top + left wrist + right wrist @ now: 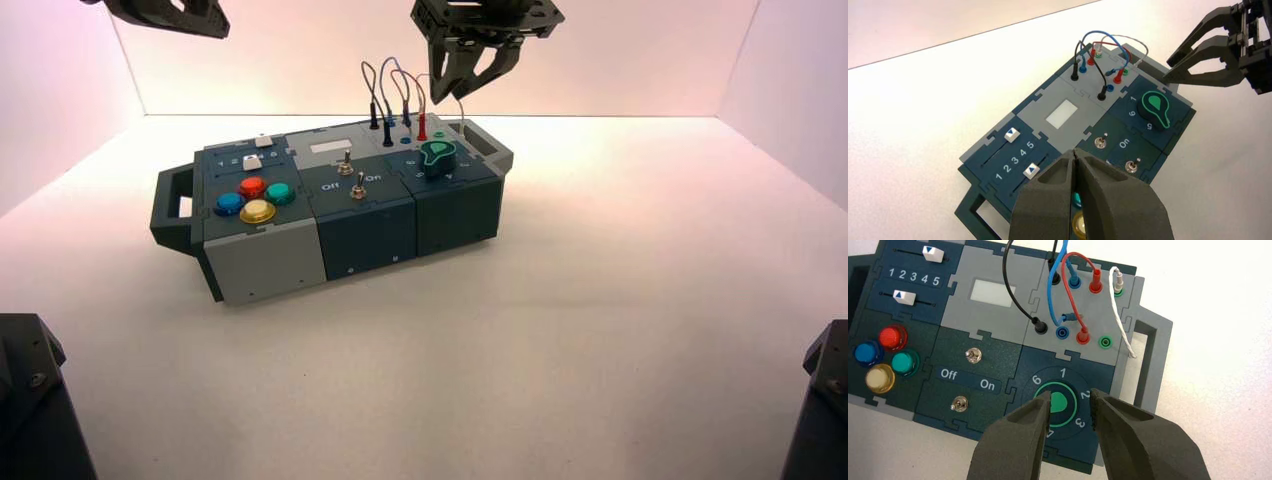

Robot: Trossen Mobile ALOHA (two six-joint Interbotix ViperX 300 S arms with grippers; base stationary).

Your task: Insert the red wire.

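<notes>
The red wire (pixel 1071 260) arcs over the grey wire panel at the box's right end. One red plug (pixel 1095 286) stands in a far socket and the other red plug (pixel 1083 336) in a nearer one. In the high view a red plug (pixel 422 128) shows beside the black and blue ones. My right gripper (pixel 1070 407) hangs open and empty above the green knob (pixel 1060 402), a little short of the wires. In the high view the right gripper (pixel 452 95) is above the box's right end. My left gripper (pixel 1075 155) is shut on nothing, hovering over the coloured buttons.
A black wire (pixel 1010 290), a blue wire (pixel 1052 295) and a white wire (pixel 1120 325) with a loose end share the panel. Next to the nearer red plug is an open green socket (pixel 1105 342). The box (pixel 260 255) also carries two toggle switches (pixel 973 356), sliders and end handles.
</notes>
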